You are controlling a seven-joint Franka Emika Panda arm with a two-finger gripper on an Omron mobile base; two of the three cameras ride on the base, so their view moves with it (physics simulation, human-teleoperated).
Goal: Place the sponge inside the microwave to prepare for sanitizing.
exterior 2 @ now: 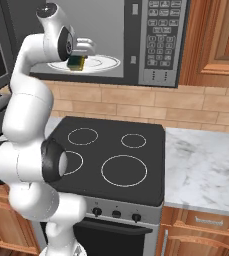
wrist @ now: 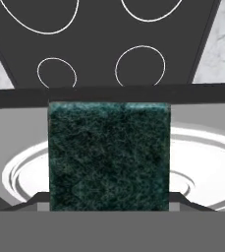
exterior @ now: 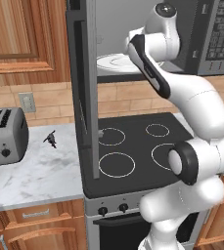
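The microwave (exterior 2: 158,40) hangs above the stove with its door (exterior: 82,73) swung wide open to the left. Inside it lies the white round plate (exterior 2: 104,63), also visible from the other side as the plate (exterior: 114,62). My gripper (exterior 2: 77,57) reaches into the cavity and is shut on the sponge (exterior 2: 76,65), holding it just over the plate's left part. In the hand view the dark green face of the sponge (wrist: 109,157) sits between the fingers, with the plate (wrist: 202,162) under it. Whether the sponge touches the plate I cannot tell.
A black stove (exterior 2: 111,150) with ring burners lies below the microwave. On the marble counter (exterior: 35,176) to its left stand a silver toaster (exterior: 3,136) and a small dark spiky object (exterior: 50,139). The open door juts out over the stove's left edge.
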